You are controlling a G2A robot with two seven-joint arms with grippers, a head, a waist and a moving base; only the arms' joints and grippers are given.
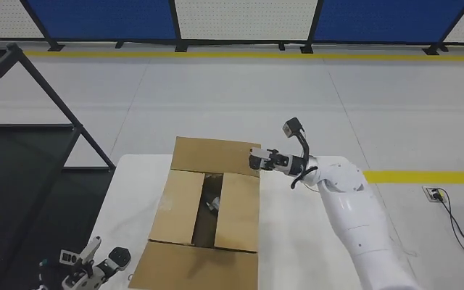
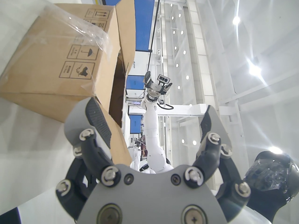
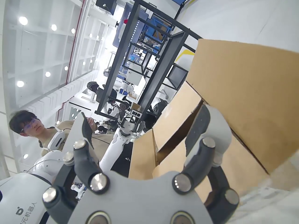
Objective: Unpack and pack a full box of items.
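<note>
A cardboard box (image 1: 206, 210) stands on the white table (image 1: 304, 232). Its two long flaps lie nearly closed, and a dark slit between them shows some items (image 1: 212, 203) inside. The far flap stands up. My right gripper (image 1: 255, 159) is open at the right end of that far flap; in its wrist view (image 3: 144, 127) one finger (image 3: 205, 127) is close against the flap (image 3: 245, 89). My left gripper (image 1: 105, 254) is open and holds nothing near the table's front left corner, beside the box's side (image 2: 63, 59). Loose clear tape (image 2: 88, 33) hangs off the box.
A black metal rack (image 1: 43, 145) stands to the left of the table. To the right of the box the table top is bare. Beyond the table is grey floor with a yellow line (image 1: 413, 176) and blue panels (image 1: 101, 18).
</note>
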